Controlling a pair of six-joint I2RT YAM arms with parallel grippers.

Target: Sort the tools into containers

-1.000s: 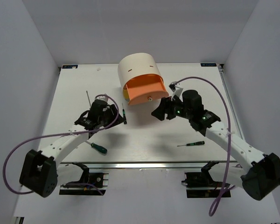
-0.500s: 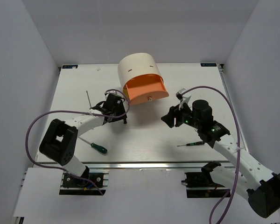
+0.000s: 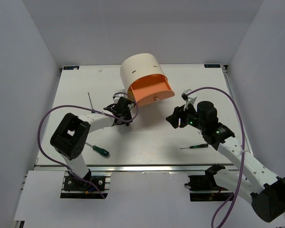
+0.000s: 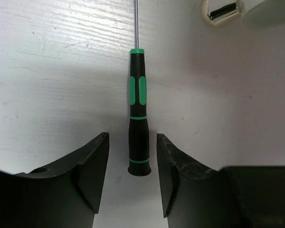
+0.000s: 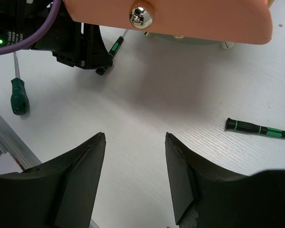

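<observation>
Nearest the arm bases, a big green-handled screwdriver [image 3: 100, 151] is lying on the white counter [image 3: 147, 137] at left, and a thin screwdriver [image 3: 195, 147] at right. Further in, the left tool [image 4: 132, 159] is sitting low with its jaws partly open, straddling only the butt end of a black-and-green screwdriver [image 4: 138, 109] and gripping nothing. The right tool [image 5: 134, 152] is hanging partly open and empty, facing the brass knob [image 5: 140, 15]. Closing so near the handle's end is probably risking it squirting out or tilting. Beyond, the orange drawer [image 3: 151, 89] is standing pulled out of the cream cabinet [image 3: 138, 69]; from above, no item is showing inside it.
</observation>
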